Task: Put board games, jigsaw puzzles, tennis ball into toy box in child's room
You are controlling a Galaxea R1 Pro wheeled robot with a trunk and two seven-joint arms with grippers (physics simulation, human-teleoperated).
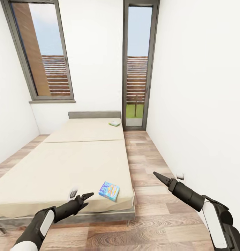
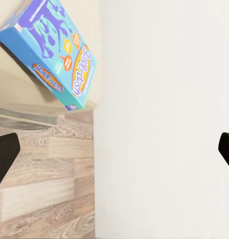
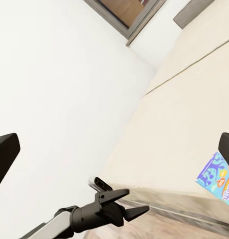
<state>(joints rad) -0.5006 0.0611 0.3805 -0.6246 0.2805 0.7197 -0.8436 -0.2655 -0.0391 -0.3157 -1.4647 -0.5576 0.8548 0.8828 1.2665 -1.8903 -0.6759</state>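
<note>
Reach explains our pose: we hold the released left end effector (image 1: 85,199) beside the flat blue cardboard board game (image 1: 109,190) at the beige bed's (image 1: 57,164) near corner, right end effector (image 1: 159,176) also empty, apparently parted.

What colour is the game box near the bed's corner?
The game box is bright blue with purple and orange print, clearest in the left wrist view.

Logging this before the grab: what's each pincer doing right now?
Left pincer: open, empty, near the blue board game on the bed.
Right pincer: open; holds nothing.
</note>
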